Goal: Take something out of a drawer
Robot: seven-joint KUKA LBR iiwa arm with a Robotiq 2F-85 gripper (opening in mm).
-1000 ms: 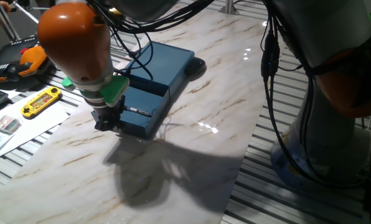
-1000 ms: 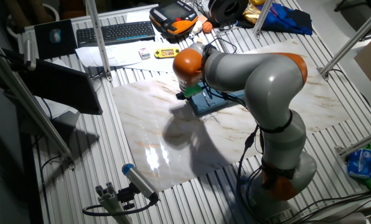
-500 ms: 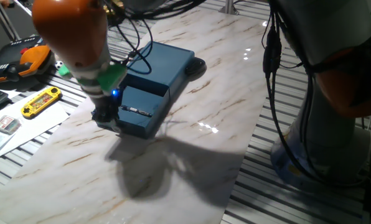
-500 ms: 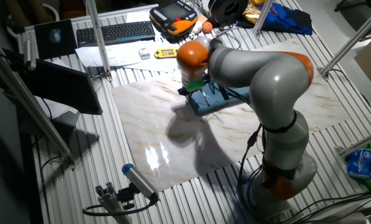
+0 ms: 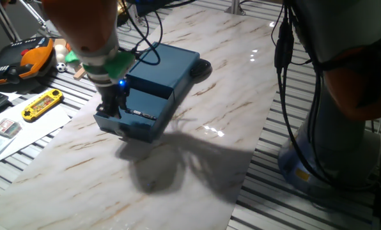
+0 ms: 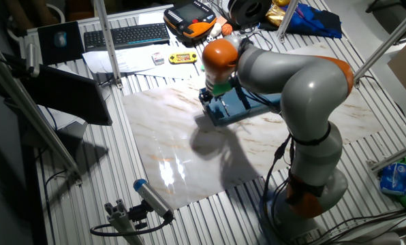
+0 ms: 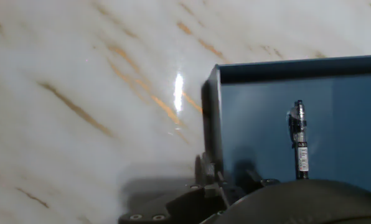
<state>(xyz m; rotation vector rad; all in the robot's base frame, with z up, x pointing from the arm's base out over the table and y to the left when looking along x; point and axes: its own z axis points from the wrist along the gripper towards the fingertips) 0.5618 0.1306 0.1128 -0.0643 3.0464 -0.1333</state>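
Note:
The dark blue box (image 5: 171, 64) stands on the marble board, and its drawer (image 5: 132, 122) is pulled out toward the front left. The thin dark grey stick (image 5: 142, 115) lies inside it; in the hand view the stick (image 7: 299, 140) lies crosswise on the drawer's floor. My gripper (image 5: 112, 108) hangs at the drawer's front left end. In the hand view the gripper (image 7: 226, 179) straddles the drawer's front wall (image 7: 211, 118), one finger outside and one inside, and it looks open and empty. The knob is hidden. In the other fixed view the gripper (image 6: 212, 95) is at the drawer (image 6: 223, 114).
A yellow handheld game (image 5: 42, 104) and papers lie left of the board. An orange and black tool (image 5: 24, 64) is at the far left. A black round object (image 5: 203, 66) sits behind the box. A keyboard (image 6: 125, 34) lies at the back.
My arm has moved up a little and slightly to the side, and the gripper is still at the drawer's front end. The drawer and the stick have not moved.

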